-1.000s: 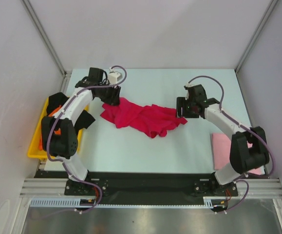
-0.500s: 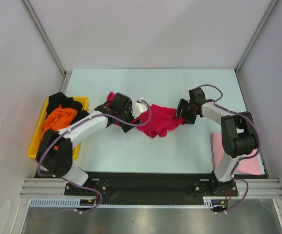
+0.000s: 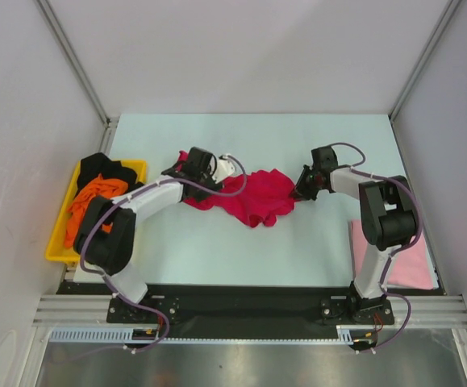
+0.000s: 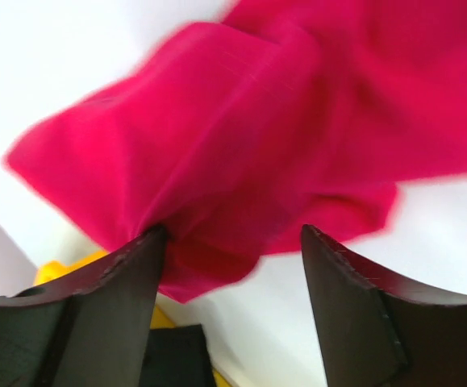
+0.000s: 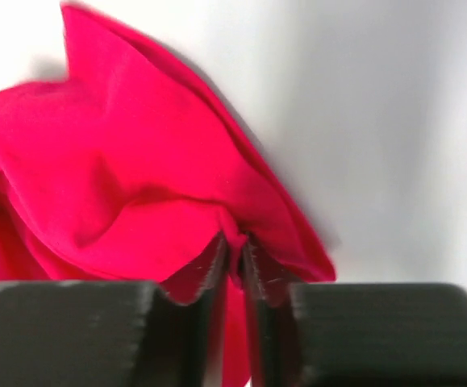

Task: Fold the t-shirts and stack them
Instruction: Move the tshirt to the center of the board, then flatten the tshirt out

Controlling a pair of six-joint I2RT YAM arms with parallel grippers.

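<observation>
A crumpled crimson red t-shirt [image 3: 253,197] lies mid-table. My left gripper [image 3: 193,172] is low at its left end. In the left wrist view this gripper [image 4: 231,242] is open, its left finger [image 4: 128,274] touching the red cloth [image 4: 241,121], with only a little cloth between the jaws. My right gripper [image 3: 302,185] is at the shirt's right edge. The right wrist view shows it [image 5: 237,251] shut on a pinched fold of the red shirt [image 5: 136,177]. Orange [image 3: 88,200] and black [image 3: 104,168] t-shirts lie in the tray. A pale pink t-shirt [image 3: 406,260] lies flat at the right.
The yellow plastic tray [image 3: 56,251] stands at the table's left edge, close to the left arm's elbow. White walls and metal posts enclose the table on three sides. The pink shirt lies beside the right arm's base.
The right gripper has shut on the red shirt's right edge. The left arm has come down a little over the shirt's left end.
</observation>
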